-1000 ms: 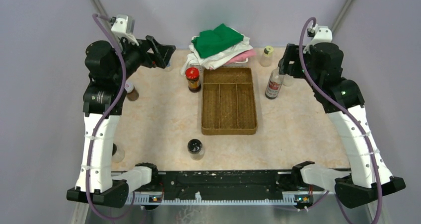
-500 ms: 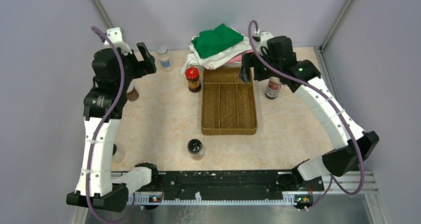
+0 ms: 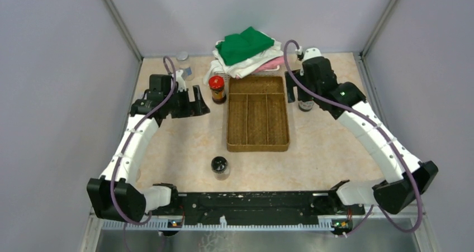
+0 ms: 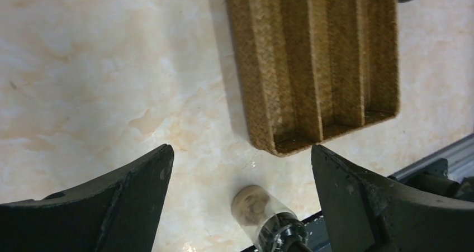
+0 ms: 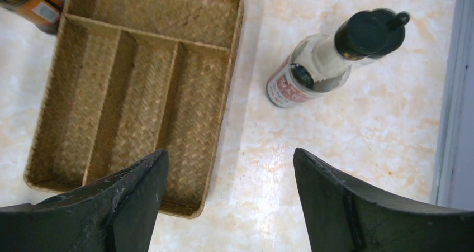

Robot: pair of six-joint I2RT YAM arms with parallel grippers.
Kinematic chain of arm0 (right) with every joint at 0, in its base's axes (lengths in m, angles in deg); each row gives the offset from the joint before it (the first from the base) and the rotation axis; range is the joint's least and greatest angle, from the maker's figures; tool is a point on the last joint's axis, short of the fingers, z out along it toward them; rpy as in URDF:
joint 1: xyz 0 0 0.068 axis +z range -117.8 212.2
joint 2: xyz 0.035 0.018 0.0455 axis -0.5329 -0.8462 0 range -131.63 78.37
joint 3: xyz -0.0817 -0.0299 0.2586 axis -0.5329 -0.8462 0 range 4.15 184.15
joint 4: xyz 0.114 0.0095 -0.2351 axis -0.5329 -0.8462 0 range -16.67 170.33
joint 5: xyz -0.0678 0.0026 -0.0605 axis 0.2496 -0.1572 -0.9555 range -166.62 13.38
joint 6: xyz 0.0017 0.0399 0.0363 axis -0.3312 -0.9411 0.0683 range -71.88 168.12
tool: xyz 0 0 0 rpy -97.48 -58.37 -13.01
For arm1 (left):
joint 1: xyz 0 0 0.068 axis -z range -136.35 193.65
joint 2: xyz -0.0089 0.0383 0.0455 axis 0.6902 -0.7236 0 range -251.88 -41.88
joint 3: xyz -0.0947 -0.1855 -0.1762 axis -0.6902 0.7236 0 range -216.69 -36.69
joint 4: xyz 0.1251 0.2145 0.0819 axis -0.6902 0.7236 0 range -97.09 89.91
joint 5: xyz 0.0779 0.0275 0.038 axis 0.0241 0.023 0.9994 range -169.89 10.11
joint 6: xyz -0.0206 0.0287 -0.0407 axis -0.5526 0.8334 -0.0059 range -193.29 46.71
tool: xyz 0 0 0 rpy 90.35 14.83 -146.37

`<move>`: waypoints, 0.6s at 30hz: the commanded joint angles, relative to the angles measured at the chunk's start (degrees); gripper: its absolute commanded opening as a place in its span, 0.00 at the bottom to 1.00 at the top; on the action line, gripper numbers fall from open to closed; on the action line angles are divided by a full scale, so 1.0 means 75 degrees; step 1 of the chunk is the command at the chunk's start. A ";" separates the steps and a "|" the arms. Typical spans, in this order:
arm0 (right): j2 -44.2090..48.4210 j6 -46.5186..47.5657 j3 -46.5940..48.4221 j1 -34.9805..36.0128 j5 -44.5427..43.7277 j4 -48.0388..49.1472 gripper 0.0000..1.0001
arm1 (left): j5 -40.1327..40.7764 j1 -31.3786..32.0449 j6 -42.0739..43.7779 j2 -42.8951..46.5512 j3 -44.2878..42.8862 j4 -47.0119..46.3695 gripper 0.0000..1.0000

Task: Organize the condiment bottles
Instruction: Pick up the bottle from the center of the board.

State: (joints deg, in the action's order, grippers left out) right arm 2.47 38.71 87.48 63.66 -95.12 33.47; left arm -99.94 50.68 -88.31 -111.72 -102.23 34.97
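Observation:
A tall clear bottle with a black cap and red label (image 5: 313, 67) stands right of the brown tray (image 3: 257, 143); my right arm half hides it in the top view (image 3: 305, 103). My right gripper (image 3: 292, 88) is open and empty above the tray's right rim, left of that bottle; it also shows in its wrist view (image 5: 229, 154). A red-lidded bottle (image 3: 217, 89) stands left of the tray. My left gripper (image 3: 197, 104) is open and empty just left of it. A black-lidded jar (image 3: 219, 166) stands near the front, also in the left wrist view (image 4: 268, 218). A clear bottle (image 3: 183, 63) stands at the back left.
The tray (image 4: 313, 67) has three long compartments and one cross compartment, all holding nothing. A pile of green and white cloths (image 3: 249, 51) lies behind it. Grey walls close in the table on three sides. The black rail (image 3: 251, 201) runs along the front edge.
My left arm has swung down and right, from the back left wall to beside the red-lidded bottle. My right gripper has shifted slightly left and lower, toward the tray. Both stay open.

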 commanded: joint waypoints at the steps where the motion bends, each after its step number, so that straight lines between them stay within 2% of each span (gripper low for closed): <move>1: 0.0782 0.0026 -0.0307 -0.0059 0.0202 0.0863 0.81 | -0.0206 0.0388 -0.0200 0.0599 -0.0349 -0.0719 0.99; 6: 0.1068 -0.0137 -0.1129 -0.0042 0.1399 0.1044 0.80 | 0.0751 0.0737 -0.0440 0.1250 -0.0219 0.0073 0.99; 11: 0.1360 -0.0114 -0.1727 0.0140 0.2415 0.1009 0.77 | 0.0467 0.1131 -0.0897 0.1803 0.0352 0.0556 0.99; 18: 0.1667 -0.0302 -0.2148 0.0573 0.2259 0.0869 0.76 | 0.0738 0.2020 -0.1299 0.2337 0.0816 0.1320 0.99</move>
State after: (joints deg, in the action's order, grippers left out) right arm 11.30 37.86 72.29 66.94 -78.90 38.83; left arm -96.03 63.53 -95.09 -96.33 -97.75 40.17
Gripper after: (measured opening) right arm 0.760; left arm 0.987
